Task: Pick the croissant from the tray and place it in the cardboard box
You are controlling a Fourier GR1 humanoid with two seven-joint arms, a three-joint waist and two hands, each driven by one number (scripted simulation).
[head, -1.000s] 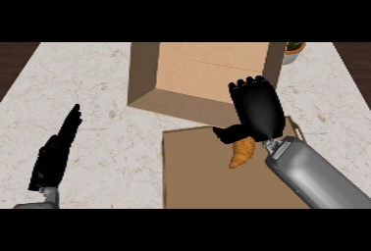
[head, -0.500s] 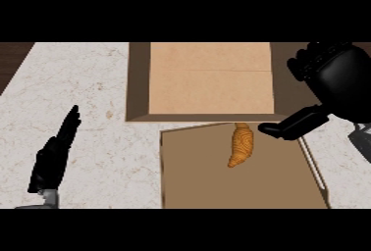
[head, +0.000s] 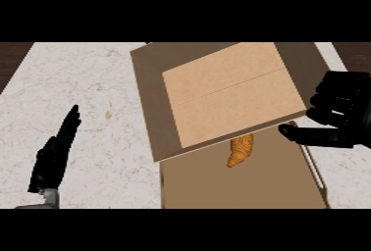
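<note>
Plainly the pick had not been made at this moment: the croissant [head: 240,150] lay on the tray [head: 282,188], in its far part, with its far end tucked under the near edge of the cardboard box [head: 225,93]. The box sat askew on the counter [head: 94,88], its near-left corner overhanging the tray, its open floor showing pale with a crease across it. I judged the task to be at the reach-and-grasp step, with nothing yet carried.

The right hand [head: 340,115] hung at the right edge, level with the box's near-right corner and well apart from the croissant. Its fingers were curled in on themselves and its thumb stuck out to the left toward the tray; it grasped nothing that could be seen. The left hand [head: 54,152] rested near the left on the counter, fingers straight and pointing far, released and idle.

The next move, as I read it, called for the right hand to uncurl, travel left and nearer over the tray, and come down on the exposed part of the croissant, then lift it clear of the box's overhanging edge before going over the wall.

How much of the croissant sat beneath the box could not be told. The right hand was cut by the frame edge, its forearm out of sight, and the tray's far rim was hidden by the box.
</note>
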